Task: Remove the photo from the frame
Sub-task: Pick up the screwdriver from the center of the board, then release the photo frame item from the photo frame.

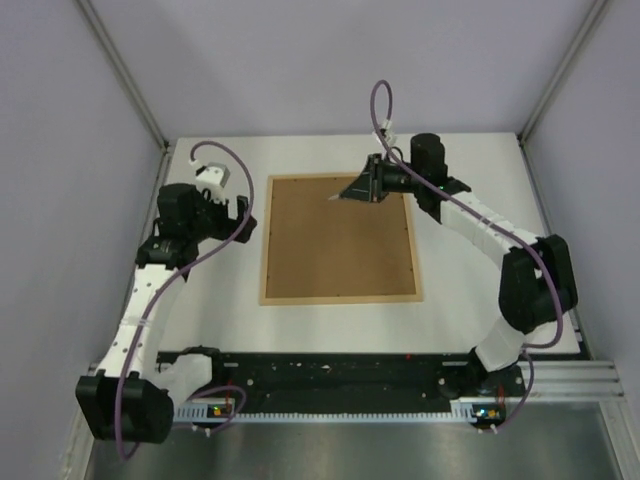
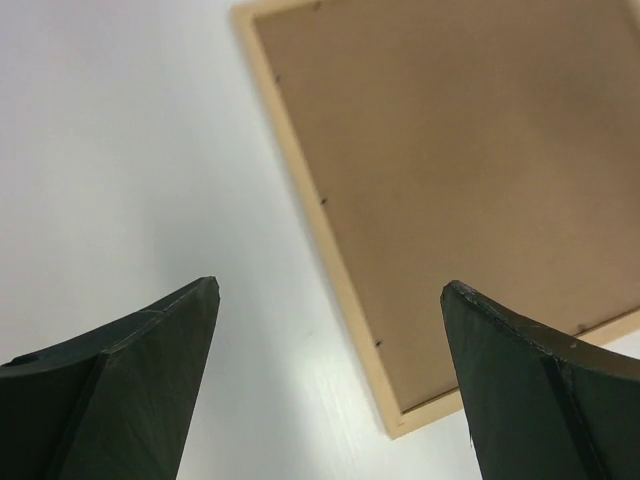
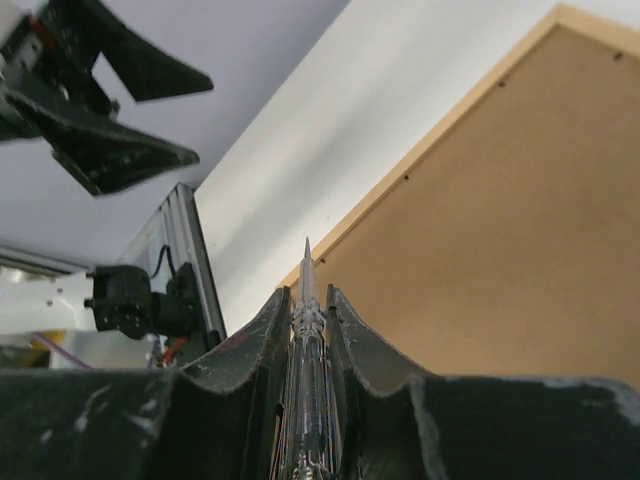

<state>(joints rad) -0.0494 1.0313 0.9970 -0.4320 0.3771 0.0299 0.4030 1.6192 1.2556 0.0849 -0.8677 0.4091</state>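
The frame [image 1: 340, 297] lies face down in the middle of the white table, so its plain brown backing board [image 1: 338, 240] faces up. Small dark tabs line its inner edge. The photo is hidden. My right gripper [image 1: 352, 190] hovers over the frame's far edge, shut on a clear pointed tool [image 3: 307, 340] whose tip sticks out past the fingertips. In the right wrist view the frame's border [image 3: 440, 135] and board [image 3: 500, 230] lie beyond it. My left gripper [image 1: 240, 215] is open and empty, left of the frame; its wrist view shows the border [image 2: 330, 260] and a corner.
The white table [image 1: 480, 190] is walled by grey panels and aluminium posts on both sides. A black rail [image 1: 330, 375] with the arm bases runs along the near edge. The left gripper also shows in the right wrist view [image 3: 130, 100].
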